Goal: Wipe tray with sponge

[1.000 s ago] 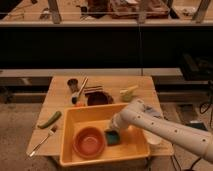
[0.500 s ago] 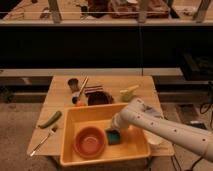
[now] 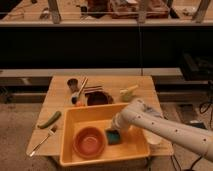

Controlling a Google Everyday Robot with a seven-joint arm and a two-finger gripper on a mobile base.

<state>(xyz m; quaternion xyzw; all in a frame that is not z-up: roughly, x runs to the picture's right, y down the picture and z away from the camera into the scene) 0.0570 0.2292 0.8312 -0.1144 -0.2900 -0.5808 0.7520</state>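
Observation:
The yellow-orange tray [image 3: 80, 150] stands on the wooden table's near half. Inside it, toward the right, lies the teal-green sponge [image 3: 112, 136], with a round orange-red bowl [image 3: 89, 141] just left of it. My white arm reaches in from the lower right, and my gripper [image 3: 116, 126] is down inside the tray right on top of the sponge, shut on it. The arm's end hides the sponge's upper part and the grip itself.
A green cucumber-like vegetable [image 3: 49, 119] and a fork [image 3: 41, 140] lie left of the tray. Behind it are a dark plate [image 3: 98, 97], a small dark cup [image 3: 73, 83], utensils [image 3: 80, 91] and a pale yellow-green item [image 3: 128, 92]. A white cup [image 3: 153, 138] stands at the right edge.
The arm and sponge have barely shifted inside the tray; nothing else has moved.

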